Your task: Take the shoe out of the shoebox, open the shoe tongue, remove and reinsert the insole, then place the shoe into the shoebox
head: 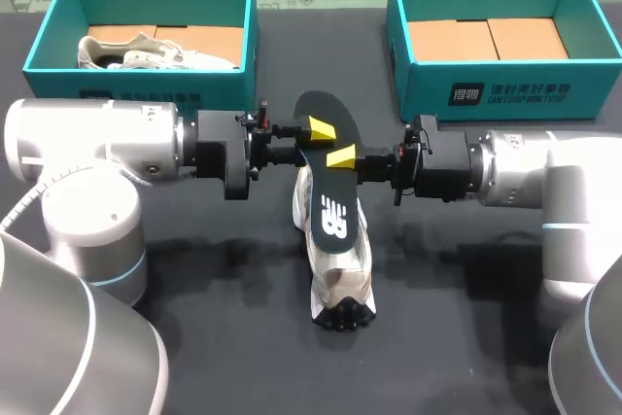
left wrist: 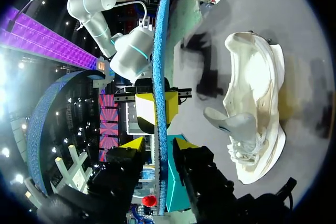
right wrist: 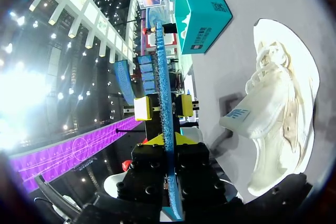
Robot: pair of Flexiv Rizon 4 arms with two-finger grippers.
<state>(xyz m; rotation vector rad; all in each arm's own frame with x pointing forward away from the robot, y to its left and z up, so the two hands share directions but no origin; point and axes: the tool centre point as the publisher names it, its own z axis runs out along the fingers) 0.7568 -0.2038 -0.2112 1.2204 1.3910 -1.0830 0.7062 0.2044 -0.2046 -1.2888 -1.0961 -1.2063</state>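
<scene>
With the cream mesh sneaker out at frame centre and its dark foam insole removed, clamped just above it by your right gripper, with your left gripper not yet closed on the insole, you've reinsertion and return to the teal cardboard shoebox left.

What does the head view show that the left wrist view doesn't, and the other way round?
Only the head view: a second shoe lying in the left shoebox, and the insole's dark top face with its logo. Only the left wrist view: the insole edge-on, its blue side, plus the shoe's open mouth and tongue. Both: the right gripper clamped on the insole above the shoe, the left gripper not yet closed on it.
</scene>
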